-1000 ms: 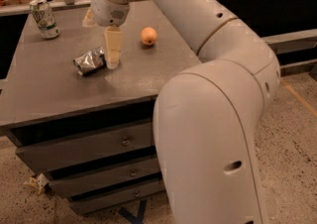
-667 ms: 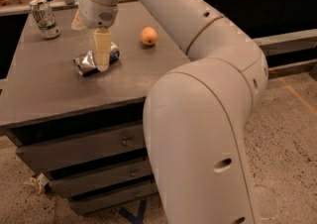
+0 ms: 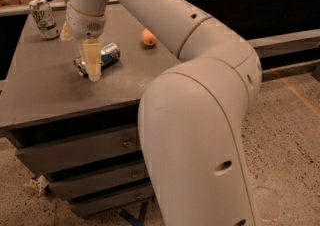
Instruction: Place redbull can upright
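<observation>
The redbull can [image 3: 109, 54] lies on its side on the grey table [image 3: 45, 95], near the middle. Its blue end points right and its dented silver end [image 3: 80, 65] points left. My gripper [image 3: 93, 71] hangs at a tilt from the arm's wrist [image 3: 86, 17] and sits over the can's middle, covering part of it from this view. I cannot tell whether it touches the can.
A white-and-green can [image 3: 44, 18] stands upright at the table's back left corner. A small orange fruit [image 3: 148, 37] lies at the back right. The table has drawers [image 3: 75, 152] in front. My large arm [image 3: 200, 120] fills the right side of the view.
My gripper has moved left and lower, from the can's right end to over its middle. The can still lies on its side.
</observation>
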Controlling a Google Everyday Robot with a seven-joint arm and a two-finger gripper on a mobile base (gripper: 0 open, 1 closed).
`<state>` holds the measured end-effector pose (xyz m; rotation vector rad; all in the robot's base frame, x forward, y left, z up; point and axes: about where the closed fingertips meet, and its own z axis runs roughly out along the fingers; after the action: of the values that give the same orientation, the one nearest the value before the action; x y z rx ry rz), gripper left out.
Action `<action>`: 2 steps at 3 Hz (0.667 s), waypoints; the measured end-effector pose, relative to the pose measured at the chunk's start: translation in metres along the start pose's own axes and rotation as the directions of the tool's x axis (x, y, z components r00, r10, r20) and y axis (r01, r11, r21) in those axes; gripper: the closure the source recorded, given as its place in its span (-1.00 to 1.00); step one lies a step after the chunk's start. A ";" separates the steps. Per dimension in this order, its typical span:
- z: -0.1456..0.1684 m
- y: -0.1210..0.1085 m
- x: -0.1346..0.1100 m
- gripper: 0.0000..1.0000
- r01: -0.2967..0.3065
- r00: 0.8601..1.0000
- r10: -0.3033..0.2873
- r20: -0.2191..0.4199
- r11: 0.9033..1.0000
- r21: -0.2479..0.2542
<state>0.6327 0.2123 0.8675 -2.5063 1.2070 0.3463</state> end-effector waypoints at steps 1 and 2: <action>0.010 0.004 0.001 -1.00 0.017 1.000 -0.017 -0.003 1.000 -0.008; 0.018 0.005 0.009 -1.00 0.032 0.999 -0.032 -0.002 0.999 -0.015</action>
<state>0.6328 0.2104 0.8475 -2.5362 1.1673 0.3456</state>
